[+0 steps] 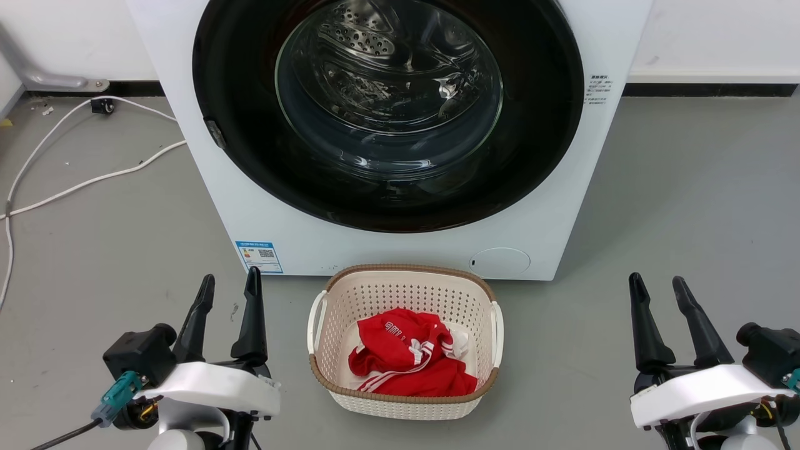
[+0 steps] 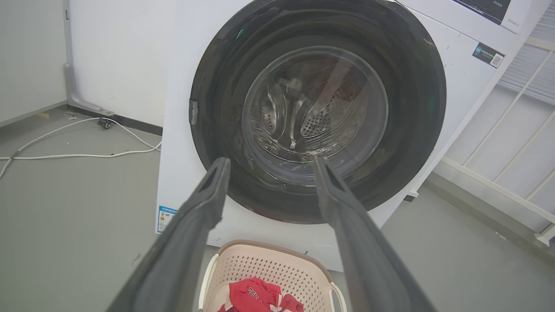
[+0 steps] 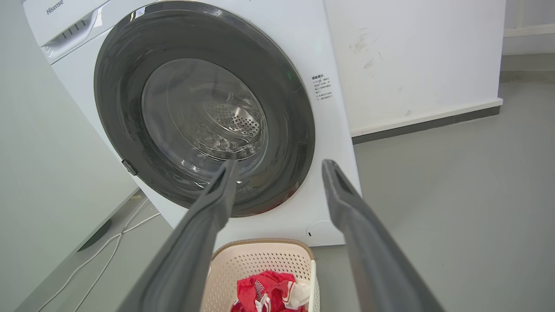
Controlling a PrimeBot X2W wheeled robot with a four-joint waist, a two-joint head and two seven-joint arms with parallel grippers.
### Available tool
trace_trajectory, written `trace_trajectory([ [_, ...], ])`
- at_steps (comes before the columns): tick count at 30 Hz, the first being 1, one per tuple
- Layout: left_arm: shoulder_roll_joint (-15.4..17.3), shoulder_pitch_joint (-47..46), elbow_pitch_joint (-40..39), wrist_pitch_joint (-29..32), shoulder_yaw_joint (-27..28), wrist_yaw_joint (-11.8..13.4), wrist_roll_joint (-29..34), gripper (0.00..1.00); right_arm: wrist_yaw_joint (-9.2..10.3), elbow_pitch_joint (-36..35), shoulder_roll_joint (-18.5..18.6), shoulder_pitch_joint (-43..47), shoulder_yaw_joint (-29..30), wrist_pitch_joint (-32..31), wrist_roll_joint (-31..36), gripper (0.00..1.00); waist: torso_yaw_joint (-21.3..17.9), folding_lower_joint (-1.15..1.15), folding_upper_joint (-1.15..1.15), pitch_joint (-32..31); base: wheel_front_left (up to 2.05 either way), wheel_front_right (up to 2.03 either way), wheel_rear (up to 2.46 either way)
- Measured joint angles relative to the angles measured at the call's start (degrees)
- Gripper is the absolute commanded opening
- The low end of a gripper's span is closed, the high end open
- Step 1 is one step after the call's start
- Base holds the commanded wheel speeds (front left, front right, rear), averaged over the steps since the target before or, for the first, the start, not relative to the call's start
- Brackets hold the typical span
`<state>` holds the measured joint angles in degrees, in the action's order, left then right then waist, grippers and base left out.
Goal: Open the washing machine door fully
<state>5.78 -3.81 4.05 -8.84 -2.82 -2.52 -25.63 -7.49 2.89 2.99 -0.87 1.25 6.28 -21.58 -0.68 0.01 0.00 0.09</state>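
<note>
The washing machine door (image 1: pixel 537 125), a glossy black disc with a clear glass bowl centre, lies flat against the white machine (image 1: pixel 187 94), shut. A small latch tab (image 1: pixel 215 132) sits on its left rim. The same door (image 2: pixel 412 99) faces the left wrist camera, and the door (image 3: pixel 117 99) shows again in the right wrist view. My left gripper (image 1: pixel 230 280) rests open at the lower left, well short of the machine. Low on the right, my right gripper (image 1: pixel 657 280) is open too. Nothing sits between either pair of fingers.
A cream laundry basket (image 1: pixel 403 278) holding a red garment (image 1: pixel 406 362) stands on the grey floor right in front of the machine. White cables (image 1: pixel 81 184) trail across the floor at the left. A small round white flap (image 1: pixel 500 260) sits low on the machine's front.
</note>
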Motion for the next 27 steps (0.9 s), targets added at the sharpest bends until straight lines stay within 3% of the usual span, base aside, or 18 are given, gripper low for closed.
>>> trace_trajectory([
  [27,1.52,0.04,-0.75,-3.48,-2.11,2.99,13.18,1.0,-0.01,-0.88,-0.01,0.2,-0.09,1.68,13.02,1.0,0.16,0.0,0.0,0.1,0.0,0.0,0.0],
])
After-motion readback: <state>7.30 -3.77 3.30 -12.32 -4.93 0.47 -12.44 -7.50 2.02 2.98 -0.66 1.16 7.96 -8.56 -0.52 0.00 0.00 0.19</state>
